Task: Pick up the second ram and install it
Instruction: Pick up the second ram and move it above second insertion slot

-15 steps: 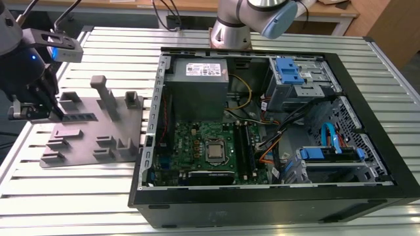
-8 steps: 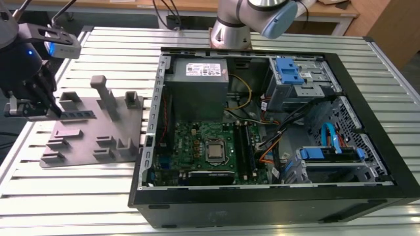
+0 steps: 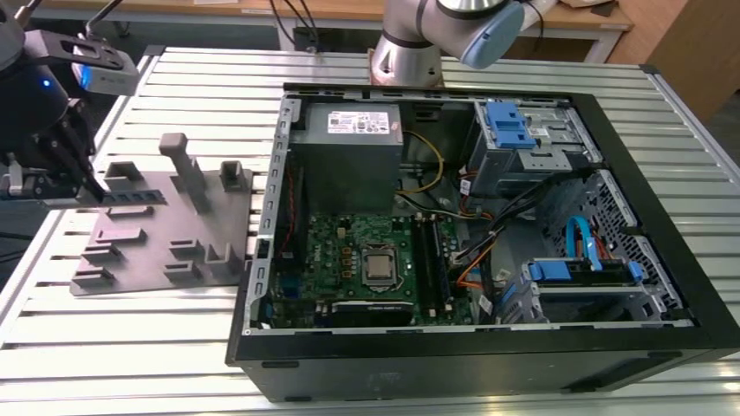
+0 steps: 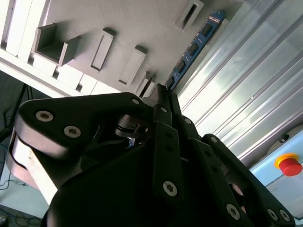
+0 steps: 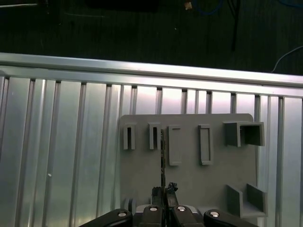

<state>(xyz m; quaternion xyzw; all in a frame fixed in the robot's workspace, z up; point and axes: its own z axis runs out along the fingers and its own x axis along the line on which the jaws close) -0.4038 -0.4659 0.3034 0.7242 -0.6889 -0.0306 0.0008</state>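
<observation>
Surface: a slatted metal table, with an open computer case on the exterior view's right and a grey plate of upright blocks on its left.
Second ram: standing on edge at the grey plate's far left part, well apart from the computer case. In the second wrist view it is dark blue-green with black chips.
Gripper: in both wrist views its fingers pinch one end of the second ram.
Contact with plate: cannot tell.
Motherboard: green, inside the case.
</observation>
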